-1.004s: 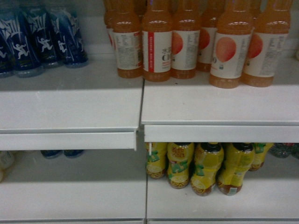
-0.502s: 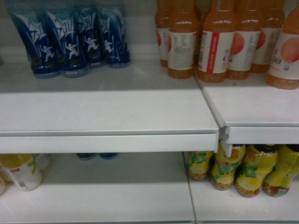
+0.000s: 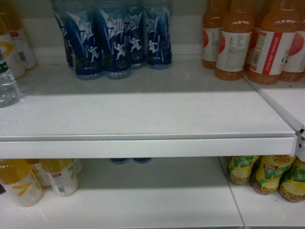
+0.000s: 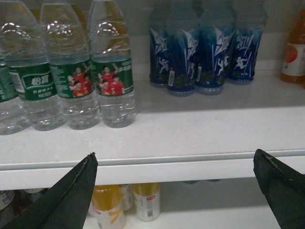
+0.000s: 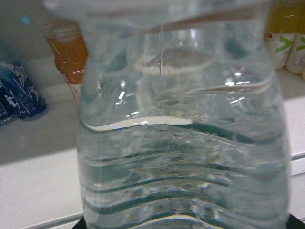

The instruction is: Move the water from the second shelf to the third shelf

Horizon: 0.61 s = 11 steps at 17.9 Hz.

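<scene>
A clear ribbed water bottle (image 5: 183, 143) fills the right wrist view in front of a white shelf. My right gripper (image 5: 186, 223) is shut on it, and only dark finger edges show at the bottom corners. Several more water bottles (image 4: 112, 81) with green labels and red-shirted figures stand at the left of a shelf in the left wrist view. One of them shows at the head view's left edge (image 3: 7, 83). My left gripper (image 4: 174, 157) hangs open and empty just before that shelf's front lip (image 4: 167, 169). Neither gripper appears in the head view.
Blue bottles (image 3: 114, 43) stand at the shelf's back middle, with orange drink bottles (image 3: 252, 47) to their right. White-labelled yellow bottles (image 3: 21, 183) and yellow tea bottles (image 3: 267, 176) stand on the shelf below. A seam with a step (image 3: 298, 133) splits the shelves at the right.
The head view has swung left along the shelves. The blue bottles slid from the left to the middle, the orange ones to the right edge, and a water bottle came in at the left.
</scene>
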Motion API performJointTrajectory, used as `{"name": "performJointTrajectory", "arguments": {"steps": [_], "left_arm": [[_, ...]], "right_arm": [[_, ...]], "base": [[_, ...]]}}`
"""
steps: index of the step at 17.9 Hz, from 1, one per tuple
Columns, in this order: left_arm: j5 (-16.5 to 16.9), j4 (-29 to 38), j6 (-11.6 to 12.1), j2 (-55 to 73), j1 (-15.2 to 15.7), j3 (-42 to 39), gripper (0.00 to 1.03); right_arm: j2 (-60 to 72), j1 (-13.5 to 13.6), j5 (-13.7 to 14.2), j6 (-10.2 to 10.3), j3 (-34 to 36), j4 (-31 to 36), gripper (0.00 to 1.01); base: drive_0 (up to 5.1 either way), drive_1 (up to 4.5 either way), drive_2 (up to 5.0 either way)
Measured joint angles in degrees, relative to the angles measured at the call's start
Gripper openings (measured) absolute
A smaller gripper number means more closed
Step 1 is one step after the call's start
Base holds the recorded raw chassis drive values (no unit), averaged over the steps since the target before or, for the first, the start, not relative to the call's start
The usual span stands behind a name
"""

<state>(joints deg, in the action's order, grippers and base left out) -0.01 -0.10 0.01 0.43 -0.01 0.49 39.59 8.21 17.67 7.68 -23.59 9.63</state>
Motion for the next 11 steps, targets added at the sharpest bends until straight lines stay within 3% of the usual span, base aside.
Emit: {"name": "performJointTrajectory", "arguments": {"steps": [11], "left_arm": [[0.0,-0.1,0.0,0.0,0.0,0.0,0.98]], "right_arm": [[0.1,0.0,-0.5,0.0,0.0,-0.1,0.44]], "base": [[-4.7,2.32,2.3]]}}
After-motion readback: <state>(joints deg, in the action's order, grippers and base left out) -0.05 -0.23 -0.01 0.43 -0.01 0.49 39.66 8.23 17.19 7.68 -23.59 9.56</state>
